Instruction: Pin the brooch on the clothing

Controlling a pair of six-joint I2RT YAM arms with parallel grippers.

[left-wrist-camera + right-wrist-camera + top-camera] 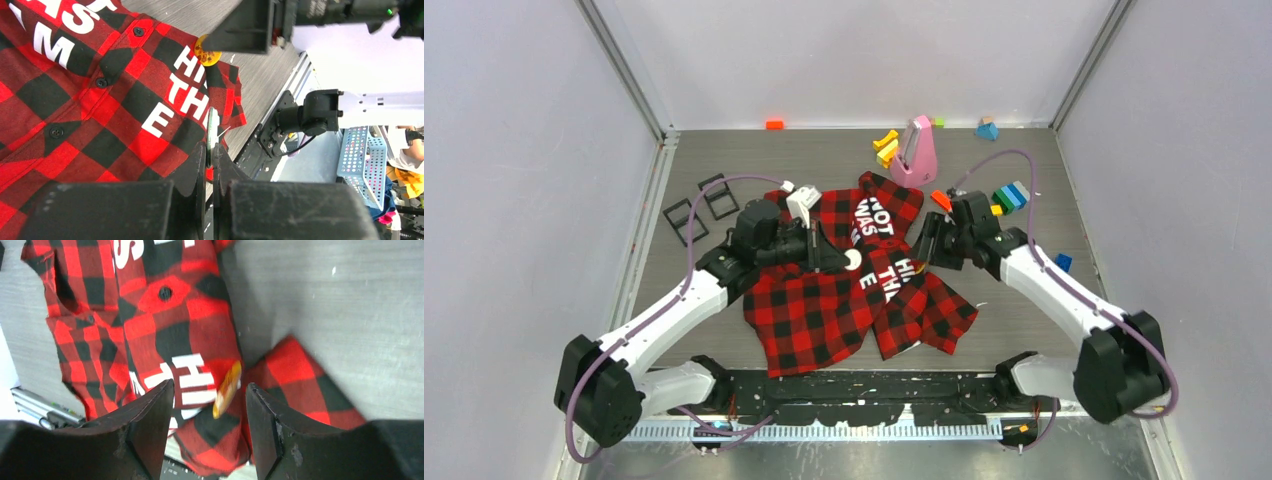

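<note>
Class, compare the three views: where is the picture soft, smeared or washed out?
Top external: even light, soft shadows, the shirt crisp. Left wrist: shirt lettering sharp, the near fingers pinching a thin disc dark and soft, the bright right side washed out. Right wrist: whole frame soft, the yellow disc smeared between the open fingers.

My left fingers [192,170] show me the white brooch [212,127] edge-on only; its face is hidden. The shirt [100,100] runs off that view at 9 and 12 o'clock, clipping its lettering. From my right wrist the yellow brooch [227,389] is a blur, its back unseen. From above, my right gripper [924,248] covers most of it; the bits [886,148] at the shirt's 12 o'clock are too small to name.
</note>
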